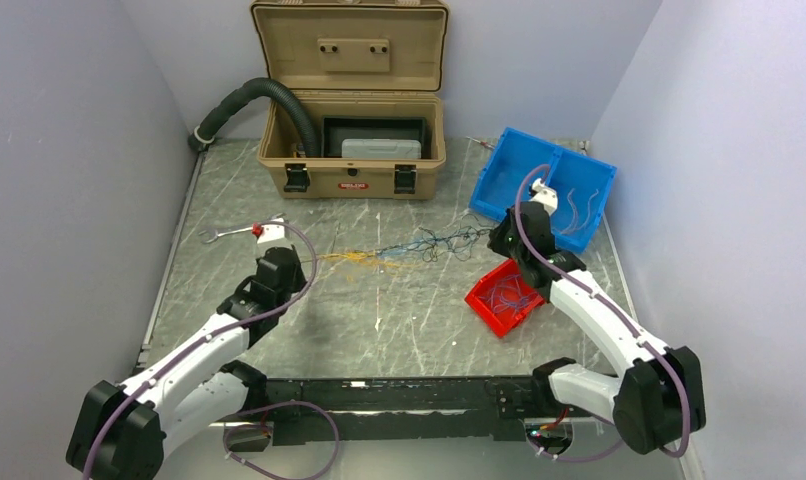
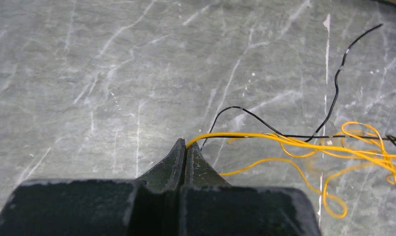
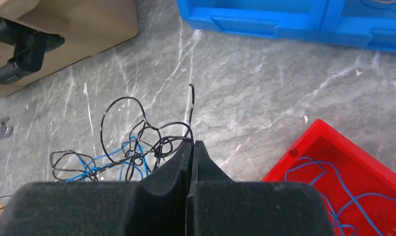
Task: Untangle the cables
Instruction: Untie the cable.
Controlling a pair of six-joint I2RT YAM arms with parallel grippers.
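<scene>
The cables (image 1: 419, 247) lie stretched in a thin line across the middle of the table, yellow-orange at the left, blue and black at the right. My left gripper (image 2: 186, 143) is shut on a yellow-orange cable (image 2: 304, 143), which runs off to the right into loops crossed by a black cable (image 2: 336, 83). My right gripper (image 3: 192, 142) is shut on a black cable at the edge of a black-and-blue knot (image 3: 159, 147); one black end sticks up past the tips. From above, the left gripper (image 1: 309, 261) holds the left end and the right gripper (image 1: 493, 240) the right end.
A red bin (image 1: 484, 300) with blue wires sits just in front of the right gripper. A blue two-part bin (image 1: 499, 180) stands at the back right and an open tan case (image 1: 351, 183) with a black hose (image 1: 249, 95) at the back. A wrench (image 1: 224, 234) lies at the left.
</scene>
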